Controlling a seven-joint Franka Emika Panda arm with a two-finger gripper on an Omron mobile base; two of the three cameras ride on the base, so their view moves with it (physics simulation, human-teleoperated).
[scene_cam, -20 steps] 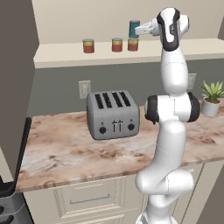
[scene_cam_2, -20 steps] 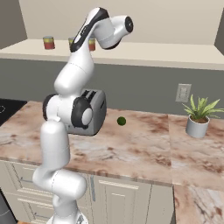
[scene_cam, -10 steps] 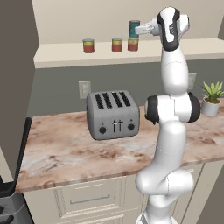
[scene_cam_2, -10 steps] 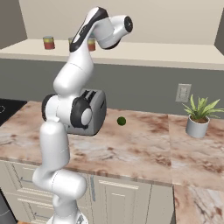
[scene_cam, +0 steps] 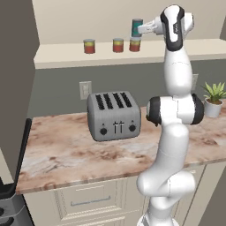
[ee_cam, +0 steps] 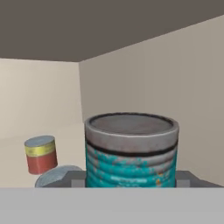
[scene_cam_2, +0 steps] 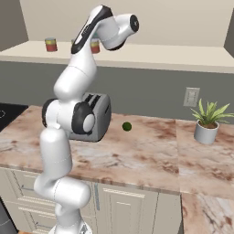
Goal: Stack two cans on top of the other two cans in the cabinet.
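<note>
My gripper (scene_cam: 141, 29) is shut on the teal-blue can (scene_cam: 137, 27), reaching in from the right. The can hangs upright directly over a red can (scene_cam: 135, 44) on the cabinet shelf (scene_cam: 66, 55); I cannot tell whether the two touch. Two more red cans (scene_cam: 118, 45) (scene_cam: 89, 46) stand to its left in a row. In the hand view the teal-blue can (ee_cam: 131, 153) is close up, with a red can (ee_cam: 40, 154) beyond it at the left and the grey top of another can (ee_cam: 59, 176) low beside it. In the right base view a red can (scene_cam_2: 51, 44) stands at the shelf's left.
A grey toaster (scene_cam: 114, 115) stands on the marble counter (scene_cam: 66, 154) below the shelf. A potted plant (scene_cam: 214, 99) is at the counter's right end and a small green ball (scene_cam_2: 127, 126) lies near the back wall. A black stove edge (scene_cam: 9, 198) is at the far left.
</note>
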